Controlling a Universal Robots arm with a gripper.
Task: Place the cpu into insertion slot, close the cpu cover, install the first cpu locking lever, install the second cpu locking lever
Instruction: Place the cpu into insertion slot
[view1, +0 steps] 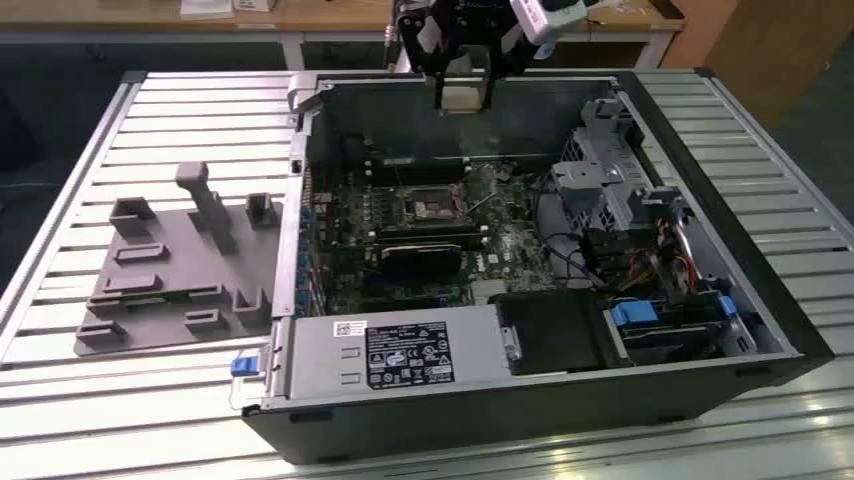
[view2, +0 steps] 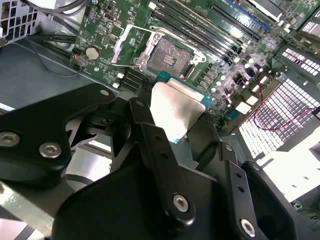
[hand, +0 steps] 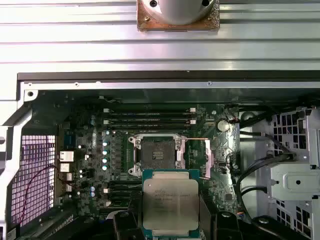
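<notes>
Gripping the cpu (hand: 170, 202) by its edges, your gripper (view2: 170, 117) carries it flat so it can seat level. From the exterior view's left, a grey fixture (view1: 174, 270) lies on the table, then comes the open case (view1: 534, 420). Inside it the slot (hand: 157, 152) is bare, its cover (view2: 120, 46) swung aside. You hold the cpu well above the slot.

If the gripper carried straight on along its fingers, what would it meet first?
Probably the insertion slot or the board right beside it: the cpu in the gripper points close to the slot. Depth is unclear.
</notes>
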